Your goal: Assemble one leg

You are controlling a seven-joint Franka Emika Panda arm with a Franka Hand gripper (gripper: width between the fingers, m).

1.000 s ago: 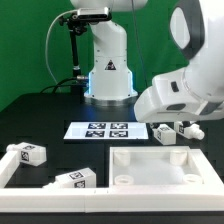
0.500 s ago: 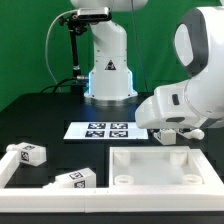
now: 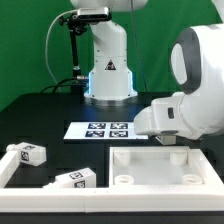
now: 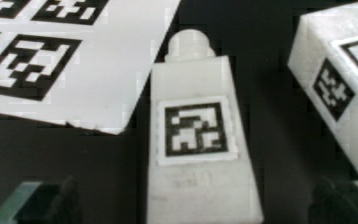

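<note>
1. Black fingertips (image 4: 30, 200) of the gripper (image 4: 197, 200) show in the wrist view, and they are spread wide apart.
2. Between them lies the leg (image 4: 194, 130), a short white peg. It lies flat on the dark table (image 4: 282, 30) with a black-and-white square tag facing up. Its thin round end points away from the gripper.
3. We think the fingertips do not touch the leg, but they are dark and blurry, so we are not sure.
4. Just beside the leg is the marker board (image 4: 51, 50), flat and white with tags on it. We cannot tell if the leg touches its edge.
5. On the leg's other side, near it but apart, lies a second leg (image 4: 345, 80), also with a tag.
6. In the exterior view the big white arm (image 3: 190, 100) leans low over the table on the exterior view's right. It hides the fingertips and most of the leg from us there.
7. The marker board sits in the middle of the table, in front of the robot base (image 3: 108, 60).
8. A big white tray-like panel (image 3: 160, 165) lies nearer the camera than the marker board.
9. A third leg (image 3: 28, 153) and a fourth leg (image 3: 75, 178) lie on the exterior view's left, well apart from the arm.
</note>
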